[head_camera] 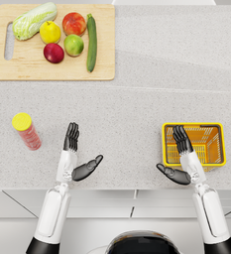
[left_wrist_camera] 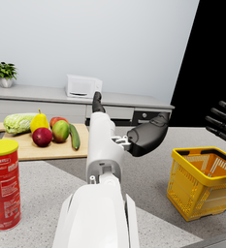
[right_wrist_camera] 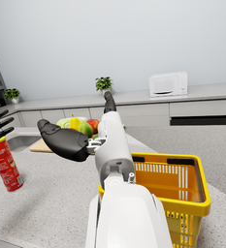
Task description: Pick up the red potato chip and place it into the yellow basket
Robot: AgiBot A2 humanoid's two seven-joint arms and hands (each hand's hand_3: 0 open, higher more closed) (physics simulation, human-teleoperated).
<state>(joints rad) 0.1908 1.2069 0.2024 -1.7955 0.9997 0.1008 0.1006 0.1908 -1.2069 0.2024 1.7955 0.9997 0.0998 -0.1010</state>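
The red potato chip can, capped with a yellow lid, stands upright on the bench at the near left, untouched and with bare surface all round it. Just to its right hovers the left hand, fingers held straight and together and holding nothing, thumb stuck out towards the middle. Well across to the right sits the yellow basket, and the right hand hangs over its near-left corner, likewise open and empty. I'd say the reach has not yet begun: the left hand ought to swing left, come at the can from the side around mid-height, and close squarely so the tall can doesn't tip. The run from can to basket looks open, nothing lying between. The cutting board with its fruit and vegetables lies far back, out of the way; the bench's near edge is close behind the arms.
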